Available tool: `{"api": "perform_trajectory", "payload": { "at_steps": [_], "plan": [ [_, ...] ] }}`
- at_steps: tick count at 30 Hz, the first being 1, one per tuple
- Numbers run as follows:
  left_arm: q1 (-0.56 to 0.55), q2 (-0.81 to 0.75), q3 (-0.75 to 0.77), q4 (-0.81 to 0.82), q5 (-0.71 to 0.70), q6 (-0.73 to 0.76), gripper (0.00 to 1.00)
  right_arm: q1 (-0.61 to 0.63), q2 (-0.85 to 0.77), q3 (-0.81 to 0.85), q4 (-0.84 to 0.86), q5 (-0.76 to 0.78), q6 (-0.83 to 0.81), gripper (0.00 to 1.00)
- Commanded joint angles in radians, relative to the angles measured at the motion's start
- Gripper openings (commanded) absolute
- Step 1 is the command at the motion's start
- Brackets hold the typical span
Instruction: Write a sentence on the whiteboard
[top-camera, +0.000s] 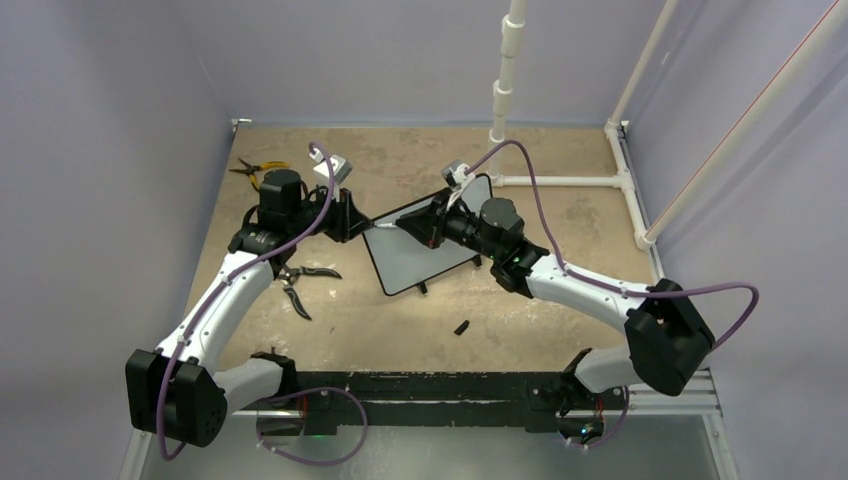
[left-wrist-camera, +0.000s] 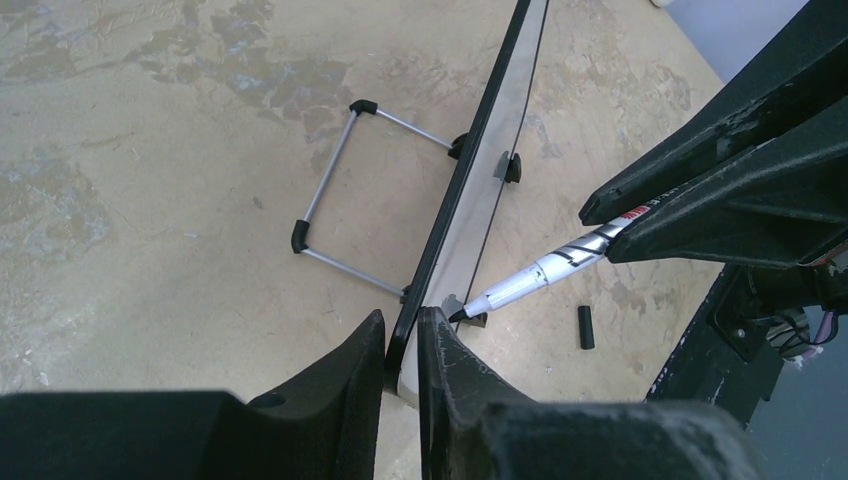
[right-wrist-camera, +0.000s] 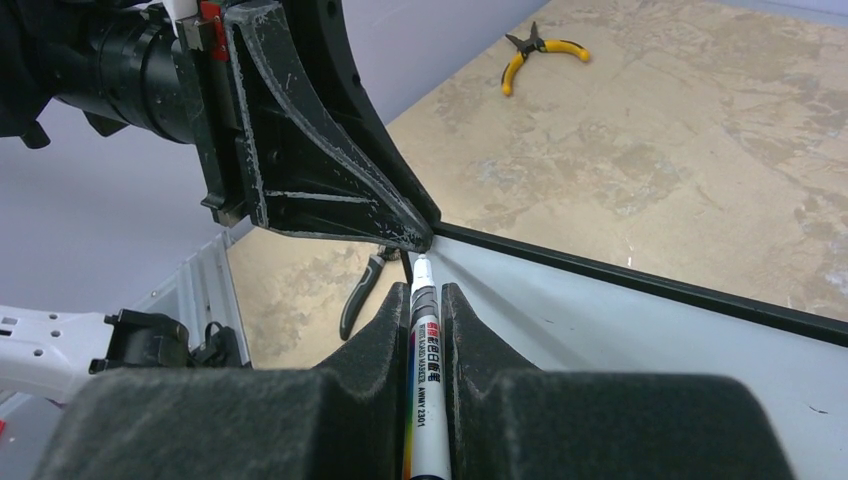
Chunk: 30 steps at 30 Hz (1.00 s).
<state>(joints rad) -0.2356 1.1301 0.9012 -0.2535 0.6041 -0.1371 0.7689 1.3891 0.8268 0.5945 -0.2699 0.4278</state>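
The whiteboard (top-camera: 430, 250) stands slanted mid-table on its feet, and its white face shows no sentence. My left gripper (top-camera: 362, 226) is shut on the board's left corner, one finger on the black frame and one on the white face (left-wrist-camera: 402, 335). My right gripper (top-camera: 418, 228) is shut on a white marker (right-wrist-camera: 426, 380) with its cap off. In the left wrist view the marker's black tip (left-wrist-camera: 458, 314) sits at the board's face (left-wrist-camera: 485, 195), right beside my left fingertip. The right wrist view shows the board (right-wrist-camera: 640, 340) sloping away under the marker.
A black marker cap (top-camera: 462, 327) lies on the table in front of the board. Black pliers (top-camera: 300, 282) lie by the left arm and yellow-handled pliers (top-camera: 258, 171) at the far left. A wire stand (left-wrist-camera: 335, 195) props the board from behind. White pipes (top-camera: 565, 181) run along the right.
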Motion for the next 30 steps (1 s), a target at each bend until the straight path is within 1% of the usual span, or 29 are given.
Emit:
{"api": "perform_trajectory", "payload": {
  "at_steps": [1, 14, 21, 30],
  "plan": [
    [0.009, -0.019, -0.006, 0.031, 0.015, 0.018, 0.15, 0.009, 0.01, 0.05, 0.013, 0.036, -0.026, 0.0],
    [0.008, -0.022, -0.007, 0.032, 0.015, 0.019, 0.07, 0.017, 0.033, 0.061, 0.004, 0.059, -0.034, 0.0],
    [0.009, -0.022, -0.008, 0.034, 0.018, 0.017, 0.05, 0.02, 0.034, 0.056, -0.017, 0.078, -0.037, 0.0],
    [0.009, -0.024, -0.007, 0.036, 0.019, 0.016, 0.04, 0.034, 0.016, -0.01, -0.041, 0.084, -0.018, 0.0]
  ]
}}
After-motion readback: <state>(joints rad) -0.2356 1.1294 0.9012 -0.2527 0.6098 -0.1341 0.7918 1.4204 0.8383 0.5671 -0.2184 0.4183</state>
